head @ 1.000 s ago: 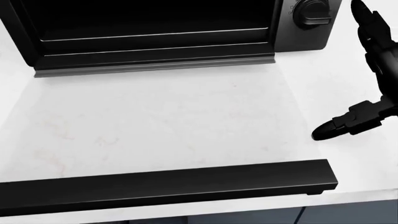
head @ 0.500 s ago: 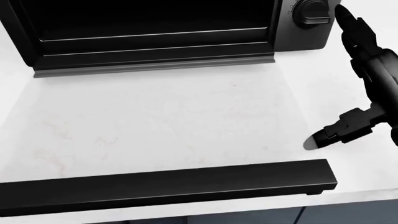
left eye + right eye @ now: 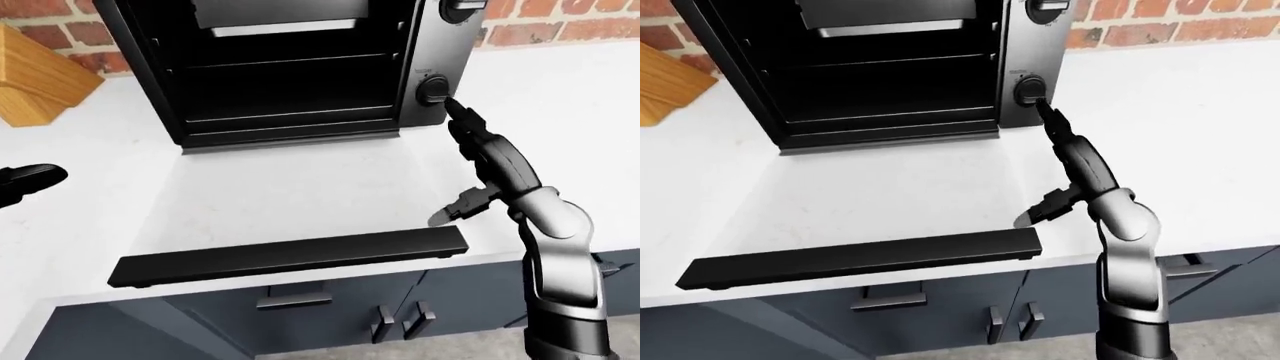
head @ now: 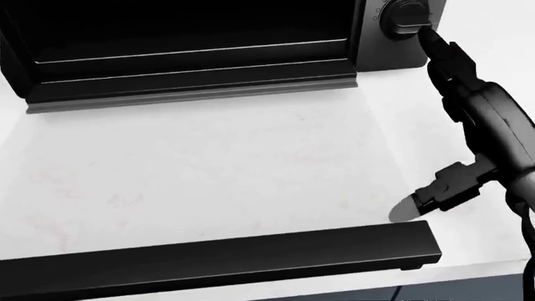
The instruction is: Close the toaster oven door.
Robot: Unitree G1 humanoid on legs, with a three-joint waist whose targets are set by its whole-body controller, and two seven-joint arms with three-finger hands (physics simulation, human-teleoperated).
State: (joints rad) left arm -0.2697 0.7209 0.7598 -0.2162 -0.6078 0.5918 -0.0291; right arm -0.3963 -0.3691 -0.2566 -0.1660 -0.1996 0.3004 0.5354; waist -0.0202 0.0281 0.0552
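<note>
The black toaster oven (image 3: 290,67) stands at the top of the views with its door (image 3: 300,191) folded down flat on the white counter. The glass pane is see-through. Its black handle bar (image 3: 290,259) lies near the counter's lower edge. My right hand (image 3: 450,163) is open beside the door's right edge. Its long fingers (image 4: 443,59) point up at the oven's lower knob (image 3: 432,90), and its thumb (image 4: 431,197) hangs just above the handle's right end. My left hand (image 3: 25,182) shows only as a dark tip at the left edge of the left-eye view.
A wooden knife block (image 3: 35,79) stands left of the oven against the brick wall (image 3: 560,26). White counter (image 3: 560,97) stretches to the right. Dark blue cabinet fronts (image 3: 330,311) with metal pulls sit below the counter's edge.
My right hand has moved left and down; its fingertips now reach the knob and its thumb is closer to the handle's end. The head view has shifted slightly.
</note>
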